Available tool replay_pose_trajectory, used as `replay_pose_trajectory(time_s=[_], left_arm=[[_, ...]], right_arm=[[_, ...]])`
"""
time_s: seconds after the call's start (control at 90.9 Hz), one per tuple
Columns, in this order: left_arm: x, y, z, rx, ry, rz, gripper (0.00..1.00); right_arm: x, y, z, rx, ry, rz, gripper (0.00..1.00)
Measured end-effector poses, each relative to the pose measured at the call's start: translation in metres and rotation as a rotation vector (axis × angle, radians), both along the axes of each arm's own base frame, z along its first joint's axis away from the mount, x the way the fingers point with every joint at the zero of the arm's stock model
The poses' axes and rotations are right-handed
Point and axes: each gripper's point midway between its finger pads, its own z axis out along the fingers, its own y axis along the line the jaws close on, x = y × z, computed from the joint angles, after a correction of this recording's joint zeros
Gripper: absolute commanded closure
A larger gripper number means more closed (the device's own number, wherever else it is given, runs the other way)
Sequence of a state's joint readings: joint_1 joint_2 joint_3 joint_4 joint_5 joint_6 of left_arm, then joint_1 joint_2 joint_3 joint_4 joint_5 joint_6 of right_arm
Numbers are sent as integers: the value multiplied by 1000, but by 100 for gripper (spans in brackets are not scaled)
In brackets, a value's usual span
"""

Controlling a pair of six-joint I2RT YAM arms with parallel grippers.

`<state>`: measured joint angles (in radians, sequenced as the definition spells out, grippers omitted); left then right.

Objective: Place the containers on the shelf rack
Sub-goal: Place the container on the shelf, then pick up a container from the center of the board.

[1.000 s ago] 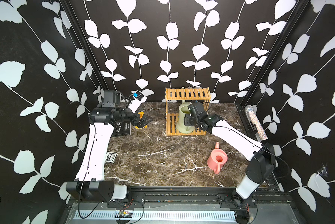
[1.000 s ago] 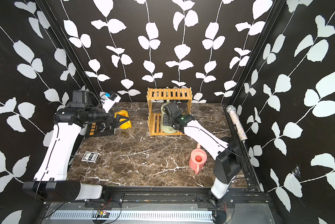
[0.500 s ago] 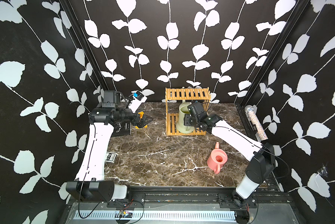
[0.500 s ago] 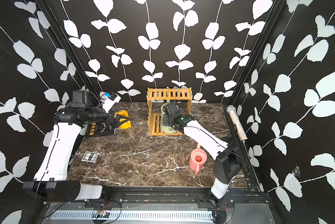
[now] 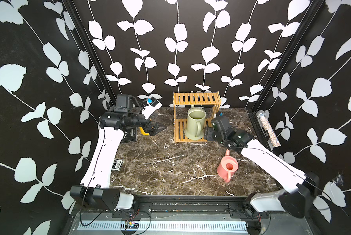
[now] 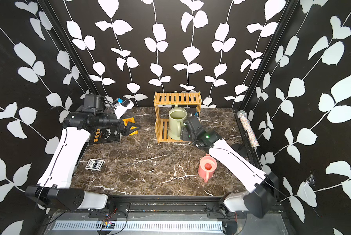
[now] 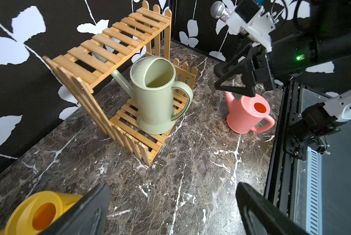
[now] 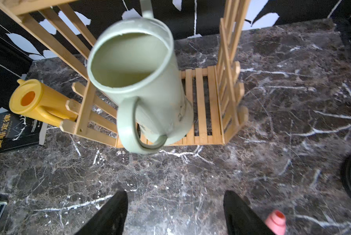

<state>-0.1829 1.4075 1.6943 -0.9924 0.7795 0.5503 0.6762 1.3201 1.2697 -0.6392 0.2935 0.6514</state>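
Note:
The shelf rack (image 5: 196, 99) of orange-tan slats stands at the back middle of the marble table. The pale green container (image 5: 195, 126) sits upright on its lower tier, handle toward the front, spout running back under the top tier. My right gripper (image 5: 206, 136) hovers just right of that handle, open and empty (image 8: 174, 193). The pink container (image 5: 227, 167) stands on the table at the front right. The yellow container (image 6: 130, 124) stands left of the rack, partly hidden by my left gripper (image 5: 159, 129), which is open above the table beside it (image 7: 172, 186).
A black book (image 6: 105, 135) lies at the left under my left arm. A card box (image 6: 95, 163) lies nearer the front left. A glittery microphone (image 5: 268, 130) rests along the right edge, with a round black base (image 6: 238, 148) near it.
My right gripper has opened, let go of the green container and drawn back a little to the right. The container stays on the lower tier. The left arm has moved slightly.

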Motion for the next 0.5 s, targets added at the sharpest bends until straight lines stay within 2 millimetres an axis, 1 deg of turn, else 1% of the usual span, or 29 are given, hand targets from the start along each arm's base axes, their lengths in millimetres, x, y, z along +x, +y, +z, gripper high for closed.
replay_pose_trajectory(time_s=[0.044, 0.077, 0.154, 0.187, 0.495], left_arm=[[0, -5, -2, 5, 1, -19, 1], [-1, -9, -3, 8, 2, -32, 2], [-2, -19, -8, 15, 9, -61, 1], [-2, -22, -11, 19, 13, -71, 2], [-9, -60, -32, 55, 50, -170, 1]], right_arm=[[-9, -8, -4, -6, 18, -10, 11], [-17, -14, -9, -13, 35, -17, 7], [-33, -28, -15, -20, 66, -35, 6], [-41, -33, -17, -19, 78, -44, 2], [-114, -88, -27, 32, 180, -140, 1]])
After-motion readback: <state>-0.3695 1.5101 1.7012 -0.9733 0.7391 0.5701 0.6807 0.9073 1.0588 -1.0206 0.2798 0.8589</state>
